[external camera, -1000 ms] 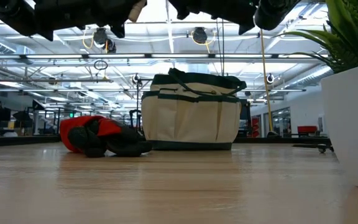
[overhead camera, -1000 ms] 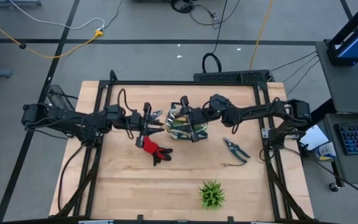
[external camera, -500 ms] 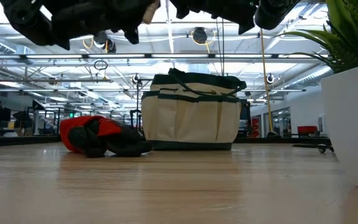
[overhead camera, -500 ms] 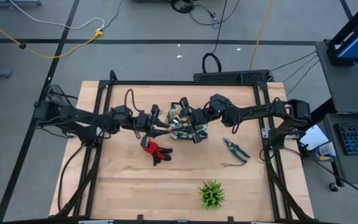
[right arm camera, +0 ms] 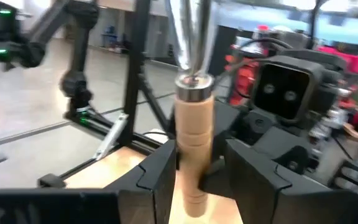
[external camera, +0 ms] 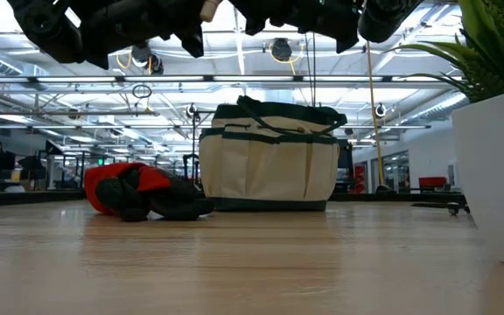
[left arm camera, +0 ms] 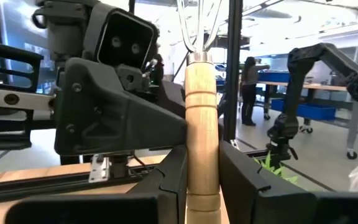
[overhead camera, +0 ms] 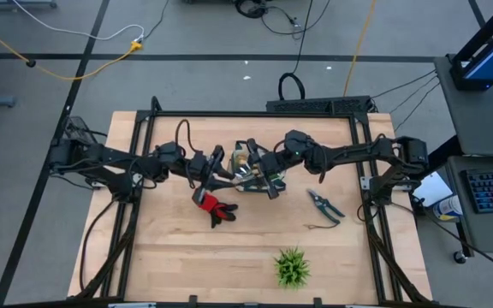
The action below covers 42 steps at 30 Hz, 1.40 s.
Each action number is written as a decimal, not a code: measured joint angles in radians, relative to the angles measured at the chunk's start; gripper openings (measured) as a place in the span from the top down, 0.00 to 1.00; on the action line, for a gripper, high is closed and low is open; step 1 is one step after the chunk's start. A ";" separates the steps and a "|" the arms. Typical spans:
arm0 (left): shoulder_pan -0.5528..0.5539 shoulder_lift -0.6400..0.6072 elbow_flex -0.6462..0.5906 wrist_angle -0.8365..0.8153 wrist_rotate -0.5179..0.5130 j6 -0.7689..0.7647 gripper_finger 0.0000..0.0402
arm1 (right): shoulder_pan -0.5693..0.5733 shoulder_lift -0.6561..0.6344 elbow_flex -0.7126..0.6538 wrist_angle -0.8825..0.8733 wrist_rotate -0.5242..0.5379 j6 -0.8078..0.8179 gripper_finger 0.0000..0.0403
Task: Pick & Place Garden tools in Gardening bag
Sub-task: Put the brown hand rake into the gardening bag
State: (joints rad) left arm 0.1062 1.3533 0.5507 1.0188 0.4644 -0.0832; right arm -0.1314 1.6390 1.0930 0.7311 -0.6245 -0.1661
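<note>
The cream gardening bag (external camera: 269,162) with dark green trim stands on its base at mid-table; from above, both arms half cover the bag (overhead camera: 278,180). My left gripper (overhead camera: 219,169) is just left of it, shut on a wooden-handled small rake (left arm camera: 202,112). My right gripper (overhead camera: 264,171) is over the bag, part open around the handle of the same rake. The red-and-black glove (overhead camera: 213,205) lies on the table left of the bag. The dark-handled pruning shears (overhead camera: 324,204) lie to the bag's right. My left gripper pinches the rake's wooden handle (left arm camera: 202,155) between its two fingers (left arm camera: 171,177). The fingers come about level from the table's left and lie across the handle. The wire tines (left arm camera: 197,25) point up, and the rake is clear of the table. My right gripper has the rake's wooden handle (right arm camera: 191,158) between its two part-open fingers (right arm camera: 157,174), below the silver ferrule. The fingers come about level from the table's right and lie across the handle.
A green spiky plant (overhead camera: 292,267) in a white pot (external camera: 493,166) stands near the table's front edge, right of centre. A black frame (overhead camera: 255,114) runs round the table's far and side edges. Bare wood lies along the table's near left part (overhead camera: 161,257).
My left gripper has carried the rake toward the table's right edge, closer to the bag, sinking a little and rolling at the wrist. My right gripper has stayed over the bag and turned slightly. Bag, glove and shears have not moved.
</note>
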 joint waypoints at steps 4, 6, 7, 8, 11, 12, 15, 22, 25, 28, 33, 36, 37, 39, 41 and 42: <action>-0.002 0.000 0.001 0.002 0.017 0.008 0.83 | 0.001 0.000 0.000 0.041 -0.072 0.016 0.68; -0.001 0.000 0.001 0.003 0.019 0.021 0.83 | 0.001 0.000 0.000 0.048 -0.075 0.038 0.68; -0.001 0.000 0.001 0.005 0.023 0.024 0.83 | 0.001 0.000 0.000 0.052 -0.076 0.042 0.68; 0.000 0.000 0.001 0.008 0.033 0.025 0.83 | 0.001 0.000 0.000 0.055 -0.077 0.044 0.68; -0.001 0.000 0.001 0.012 0.036 0.025 0.83 | 0.002 0.000 0.000 0.059 -0.080 0.041 0.68; -0.001 0.000 0.001 0.012 0.036 0.025 0.83 | 0.002 0.000 0.000 0.059 -0.081 0.041 0.68; -0.001 0.000 0.001 0.012 0.036 0.025 0.83 | 0.004 0.000 0.000 0.064 -0.081 0.041 0.68; 0.000 0.014 0.001 0.009 0.029 0.024 0.83 | 0.006 0.000 0.000 0.066 -0.058 0.042 0.68; 0.000 0.016 0.001 0.017 0.019 0.021 0.83 | 0.005 0.000 0.000 0.067 -0.056 0.042 0.68; 0.000 0.015 0.001 0.023 0.016 0.028 0.83 | 0.005 0.000 0.000 0.065 -0.057 0.042 0.68; 0.000 0.016 0.001 0.029 0.015 0.029 0.83 | 0.005 0.000 0.000 0.066 -0.057 0.042 0.68; 0.000 0.021 0.001 0.030 0.016 0.029 0.83 | 0.005 0.000 0.000 0.066 -0.057 0.042 0.68; 0.000 0.023 0.001 0.031 0.015 0.029 0.83 | 0.005 0.000 0.000 0.066 -0.057 0.042 0.68; 0.000 0.024 0.001 0.029 0.013 0.029 0.83 | 0.008 0.000 0.000 0.066 -0.056 0.046 0.70; 0.000 0.024 0.001 0.028 0.007 0.030 0.83 | 0.014 0.000 0.000 0.066 -0.051 0.046 0.73; 0.000 0.024 0.001 0.024 0.007 0.035 0.83 | 0.016 0.000 0.000 0.065 -0.049 0.042 0.75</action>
State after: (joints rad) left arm 0.1059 1.3777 0.5514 1.0431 0.4709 -0.0486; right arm -0.1152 1.6390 1.0927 0.7965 -0.6731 -0.1240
